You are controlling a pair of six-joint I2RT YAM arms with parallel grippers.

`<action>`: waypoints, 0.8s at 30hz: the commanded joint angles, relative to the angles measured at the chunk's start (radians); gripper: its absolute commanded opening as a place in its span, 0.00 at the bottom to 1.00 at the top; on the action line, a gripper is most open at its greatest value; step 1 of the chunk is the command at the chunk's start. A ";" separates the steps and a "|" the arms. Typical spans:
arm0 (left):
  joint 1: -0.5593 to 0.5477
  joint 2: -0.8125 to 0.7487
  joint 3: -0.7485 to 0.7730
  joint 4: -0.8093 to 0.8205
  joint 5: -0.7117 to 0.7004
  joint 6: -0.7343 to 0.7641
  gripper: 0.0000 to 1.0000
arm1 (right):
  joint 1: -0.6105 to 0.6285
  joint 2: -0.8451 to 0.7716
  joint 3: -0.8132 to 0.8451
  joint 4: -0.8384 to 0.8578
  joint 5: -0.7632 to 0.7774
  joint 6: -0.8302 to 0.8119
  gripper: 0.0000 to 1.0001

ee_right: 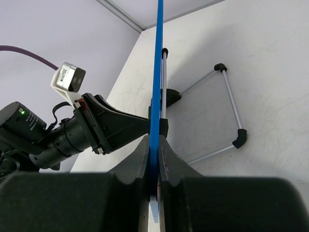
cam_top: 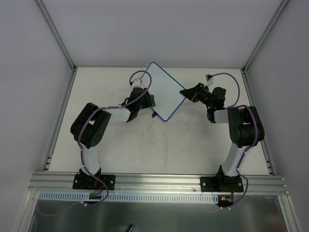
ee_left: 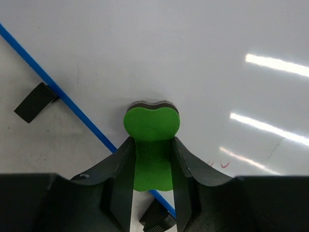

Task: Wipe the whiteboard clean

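Green eraser (ee_left: 151, 130) meets whiteboard (cam_top: 161, 94); right gripper (ee_right: 154, 145) clamps it.

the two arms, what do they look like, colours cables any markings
Both the left arm and right arm have white tubular links between bulky black joints, on black bases bolted to an aluminium rail. A purple cable runs along each. The left gripper and right gripper have matte black wedge-shaped fingers. No lettering is readable.

Whiteboard (cam_top: 161, 92) white, thin blue rim, faint red marks (ee_left: 224, 164). Eraser (ee_left: 151, 126) bright green, dark grey pad. My left gripper (ee_left: 152, 145) and right gripper (ee_right: 153, 145) black. Cables (cam_top: 137, 73) purple. Table (cam_top: 159, 145) off-white, scuffed.
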 commanded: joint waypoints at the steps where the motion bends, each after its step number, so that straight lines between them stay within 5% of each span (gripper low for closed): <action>1: -0.070 0.025 -0.028 0.082 0.217 0.040 0.00 | 0.025 -0.011 0.022 0.124 -0.060 0.018 0.00; 6: -0.082 0.038 -0.027 0.147 0.328 0.076 0.00 | 0.023 -0.012 0.022 0.126 -0.060 0.018 0.00; 24: -0.169 0.044 0.053 0.101 0.320 0.192 0.00 | 0.023 -0.011 0.024 0.130 -0.061 0.020 0.00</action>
